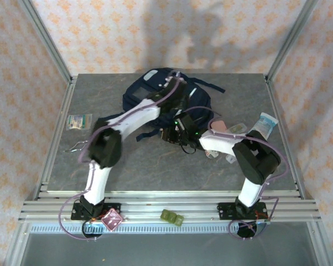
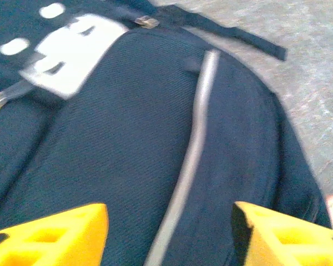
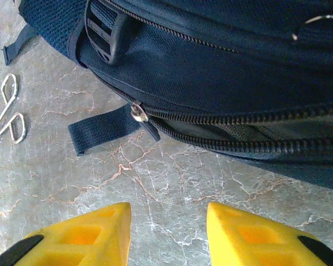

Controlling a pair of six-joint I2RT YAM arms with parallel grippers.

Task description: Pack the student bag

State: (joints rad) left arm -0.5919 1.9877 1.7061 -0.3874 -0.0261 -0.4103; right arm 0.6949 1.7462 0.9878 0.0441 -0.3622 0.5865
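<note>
Top external view:
- The student bag [image 1: 137,95] lay at the far centre of the grey table [image 1: 155,172], navy, with dark straps trailing toward the right.
- The left arm reached out over the bag, its left gripper [image 1: 176,88] above the bag's upper part.
- The right arm bent in from the right, its right gripper [image 1: 175,133] low at the bag's near edge.
- A small packet [image 1: 79,121] and a wire clip [image 1: 75,147] sat well left of the bag.
- A white-and-blue tube [image 1: 265,123] and a pink item [image 1: 217,126] lay to its right.

Left wrist view:
- The left gripper [image 2: 169,238] had its yellow fingers [image 2: 55,233] spread wide, nothing between them.
- It hung over the navy fabric of the bag [image 2: 116,144], beside the white stripe [image 2: 194,149].
- A white-grey patch [image 2: 72,50] showed at upper left. The frame was blurred.

Right wrist view:
- The right gripper [image 3: 169,233] was parted, its fingers [image 3: 77,235] empty over bare table [image 3: 155,183].
- It was pointed at the bag [image 3: 211,66] and apart from it.
- The zipper pull [image 3: 137,112] with its strap tab [image 3: 100,133] lay on the table just ahead.
</note>
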